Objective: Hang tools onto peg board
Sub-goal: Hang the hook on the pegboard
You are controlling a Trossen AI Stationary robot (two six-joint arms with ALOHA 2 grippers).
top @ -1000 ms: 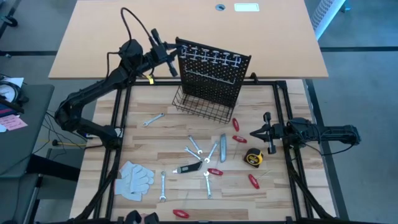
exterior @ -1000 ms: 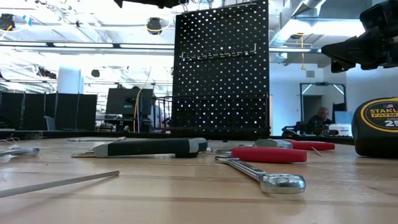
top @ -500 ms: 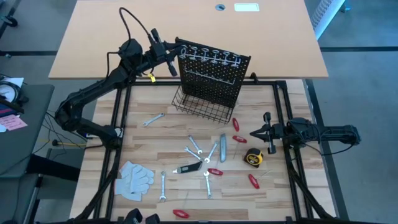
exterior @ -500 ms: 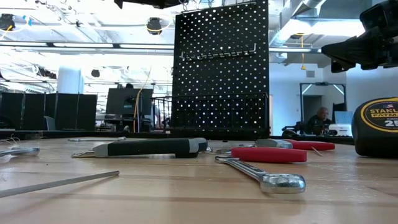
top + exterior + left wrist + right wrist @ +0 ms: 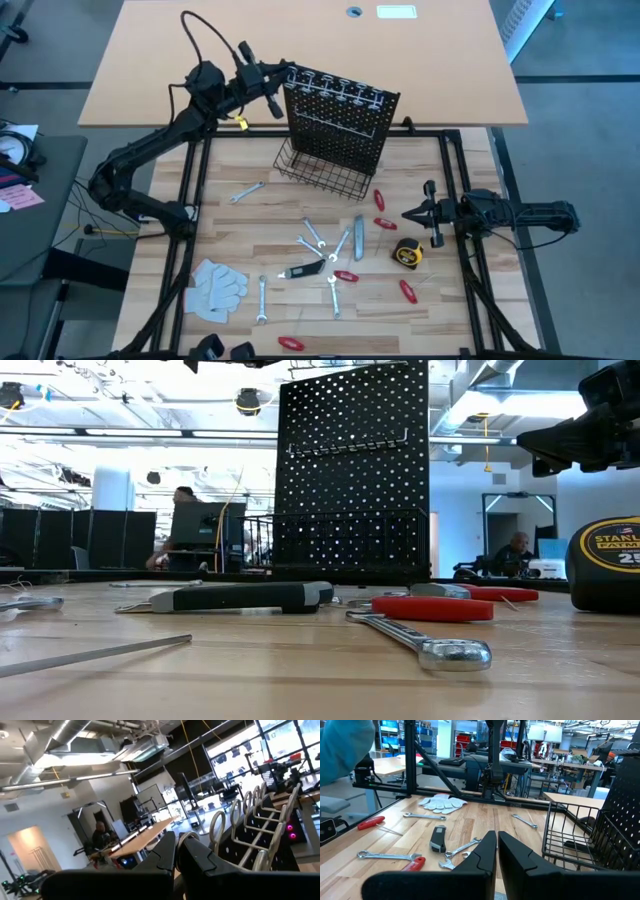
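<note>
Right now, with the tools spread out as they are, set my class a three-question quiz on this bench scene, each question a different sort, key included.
1. True or false: a wrench already hangs on the peg board.
2. Which gripper is at the board's top corner: A) left gripper B) right gripper?
3. Fill in: the tape measure lies nearest the ____ gripper.

Key: 1 false, the hooks look bare; 2 A; 3 right.

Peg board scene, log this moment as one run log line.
left gripper: shut, at peg board top corner | right gripper: shut, waiting above table | tools: on table, none hung
</note>
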